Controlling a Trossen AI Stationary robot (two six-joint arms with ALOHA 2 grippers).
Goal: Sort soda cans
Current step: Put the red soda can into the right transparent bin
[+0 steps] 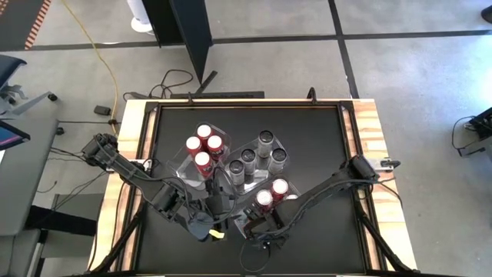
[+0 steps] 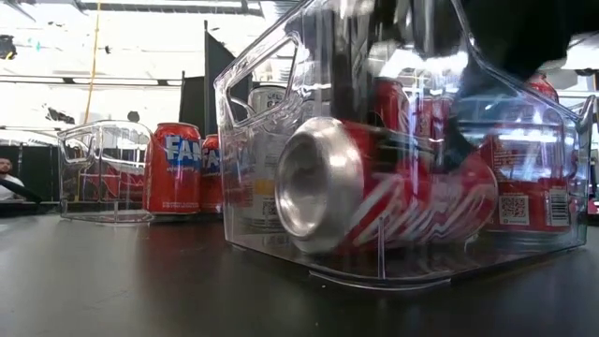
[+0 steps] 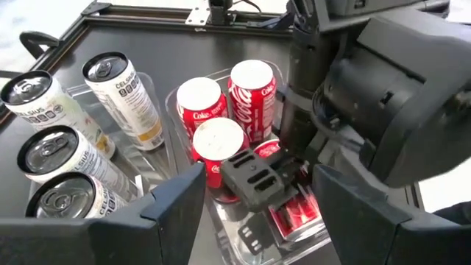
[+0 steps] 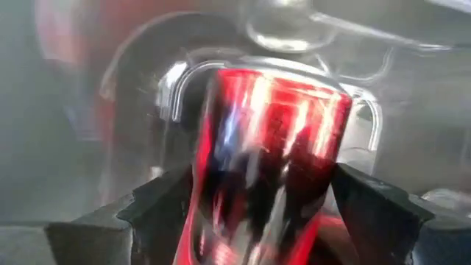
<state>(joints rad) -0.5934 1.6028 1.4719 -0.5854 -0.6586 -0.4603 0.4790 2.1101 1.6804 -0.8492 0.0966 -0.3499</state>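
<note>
My right tool (image 4: 250, 202) straddles a lying red Coke can (image 2: 393, 201) inside the clear tray (image 2: 253, 140), wide, arguably gripping; I'd lift slowly. Left tool (image 3: 257, 213) hangs half-open, empty.

Both arms are dark, near-black, built of chunky rounded joints and slim links, with black cables trailing off the left arm (image 1: 123, 165). The right gripper (image 3: 268, 180) has a ribbed black block, the left arm carries a pale patch, and blunt matte wedge fingers (image 4: 158, 210) show.
</note>
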